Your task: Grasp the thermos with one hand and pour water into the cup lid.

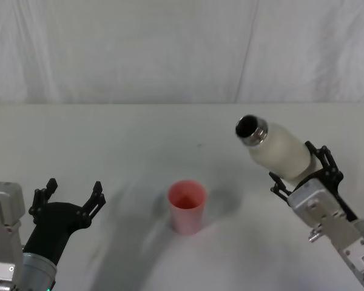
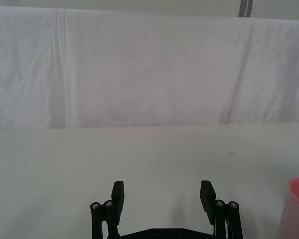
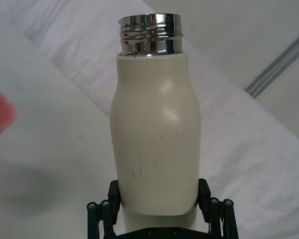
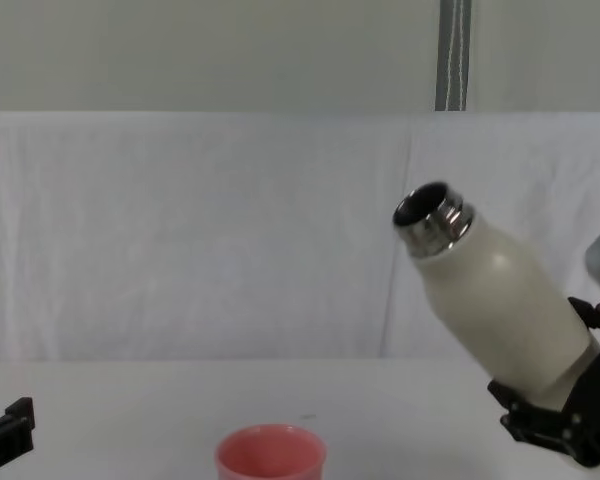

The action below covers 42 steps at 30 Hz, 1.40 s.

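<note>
The cream-white thermos (image 1: 280,150) is held in the air to the right of the cup lid, tilted so its open steel neck (image 1: 251,130) leans toward the cup. My right gripper (image 1: 303,173) is shut on the lower body of the thermos (image 3: 156,144); the chest view shows the thermos (image 4: 495,295) slanting up and left. The salmon-pink cup lid (image 1: 187,206) stands upright on the table's middle, its rim also visible in the chest view (image 4: 271,452). My left gripper (image 1: 70,197) rests open at the near left, apart from the cup lid (image 2: 298,206).
A white table (image 1: 109,139) runs back to a draped white backdrop (image 1: 170,48). Bare tabletop lies between the left gripper (image 2: 162,195) and the cup.
</note>
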### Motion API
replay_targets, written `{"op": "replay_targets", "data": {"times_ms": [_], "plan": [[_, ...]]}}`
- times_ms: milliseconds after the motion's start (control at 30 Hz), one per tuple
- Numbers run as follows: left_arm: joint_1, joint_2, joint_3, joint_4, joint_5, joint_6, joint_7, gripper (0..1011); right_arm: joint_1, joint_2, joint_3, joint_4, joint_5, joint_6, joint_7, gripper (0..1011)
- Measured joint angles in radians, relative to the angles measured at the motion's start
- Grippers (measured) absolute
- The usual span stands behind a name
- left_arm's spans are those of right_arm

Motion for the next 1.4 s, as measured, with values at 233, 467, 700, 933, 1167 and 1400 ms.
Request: {"op": "replay_targets", "data": {"times_ms": [233, 467, 700, 933, 1167, 1400], "plan": [[0.000, 0.000, 0.000, 0.000, 0.000, 0.000, 0.000, 1001, -0.002, 0.032, -0.023, -0.003, -0.075, 0.029, 0.007, 950], [0.000, 0.000, 0.000, 0.000, 0.000, 0.000, 0.000, 1001, 0.009, 0.061, -0.043, -0.005, -0.142, 0.055, 0.017, 950], [0.000, 0.000, 0.000, 0.000, 0.000, 0.000, 0.000, 1001, 0.028, 0.099, -0.066, -0.013, -0.219, 0.081, 0.027, 950], [0.000, 0.000, 0.000, 0.000, 0.000, 0.000, 0.000, 1001, 0.035, 0.119, -0.079, -0.021, -0.267, 0.100, 0.028, 950], [0.000, 0.000, 0.000, 0.000, 0.000, 0.000, 0.000, 1001, 0.044, 0.134, -0.092, -0.027, -0.303, 0.111, 0.028, 950], [0.000, 0.000, 0.000, 0.000, 0.000, 0.000, 0.000, 1001, 0.060, 0.143, -0.106, -0.024, -0.322, 0.110, 0.032, 950]]}}
